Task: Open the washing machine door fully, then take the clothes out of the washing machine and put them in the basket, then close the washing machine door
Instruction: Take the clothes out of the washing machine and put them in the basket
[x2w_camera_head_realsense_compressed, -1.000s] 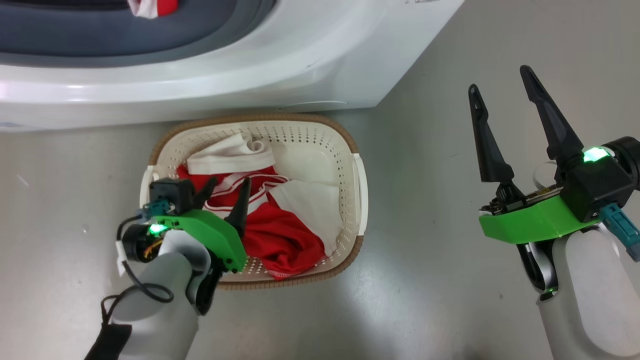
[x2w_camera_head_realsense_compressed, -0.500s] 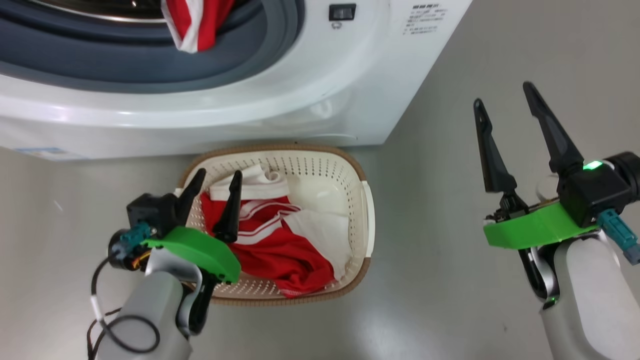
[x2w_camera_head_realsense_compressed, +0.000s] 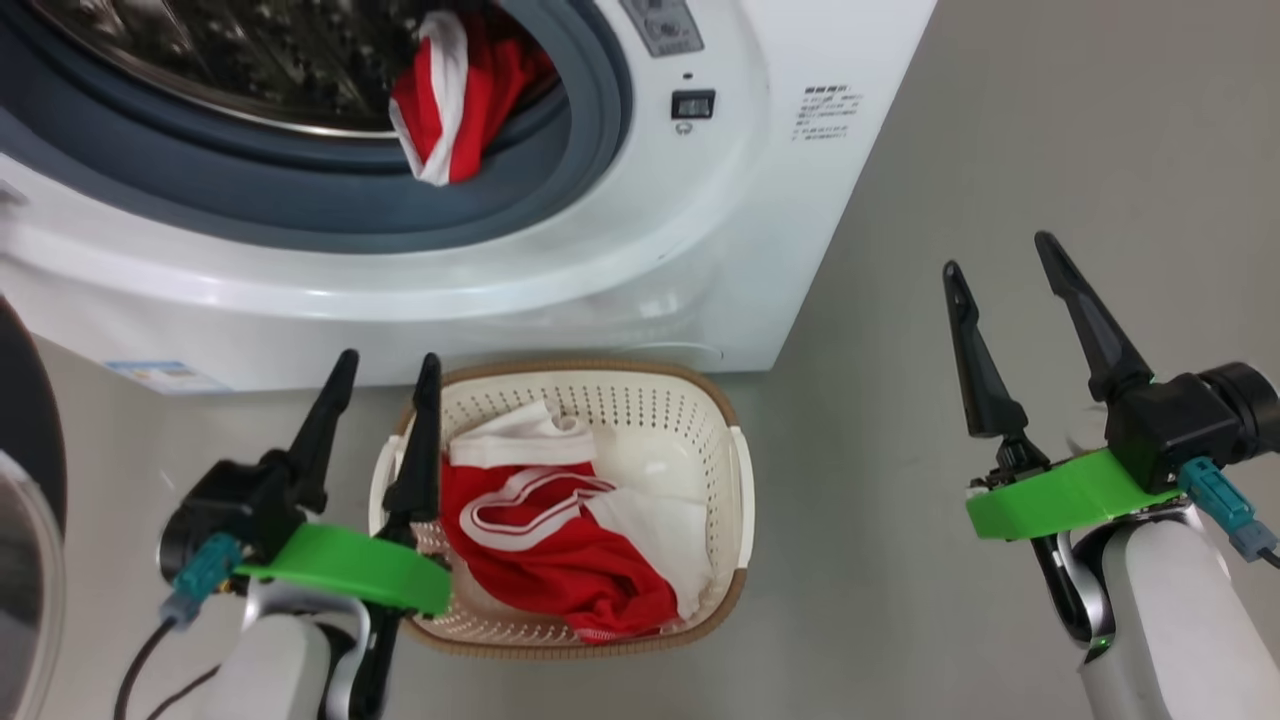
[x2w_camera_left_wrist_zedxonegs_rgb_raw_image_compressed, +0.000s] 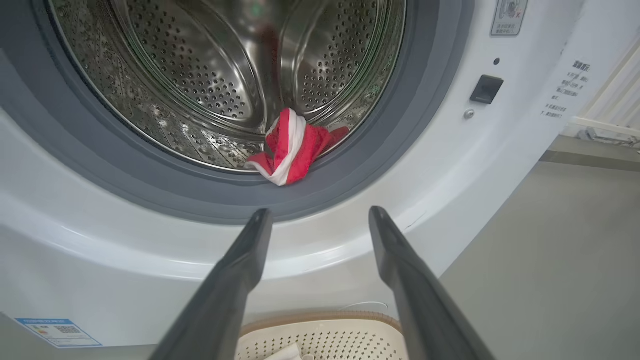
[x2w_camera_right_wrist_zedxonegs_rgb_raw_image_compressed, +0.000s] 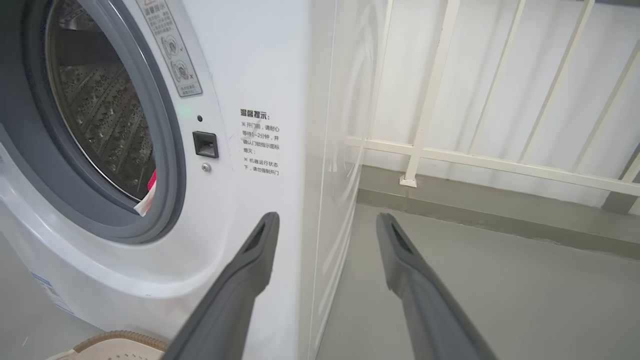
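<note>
You are looking down at a smooth grey floor that is catching soft reflections in front of the washing machine. Past the washing machine's side panel, a white railing is running along a pale wall.

The basket is sitting on the floor against the foot of the washing machine, below its opening. Red and white clothes are lying heaped in the basket. One more red garment with a white stripe is lying at the lip of the washing machine's steel drum, draping onto the grey rubber ring.

The washing machine door is standing open beside the washing machine's front. The frame edge is cutting it off, so only a slice of black rim and glass is showing.

The left gripper is hovering in front of the washing machine at the basket's edge, its jaws spread wide and holding nothing. The right gripper is hanging off the washing machine's front corner over bare floor, jaws also wide and empty.

The clothes are hiding the basket's bottom, and the small print on the washing machine's labels is too fine to read.
</note>
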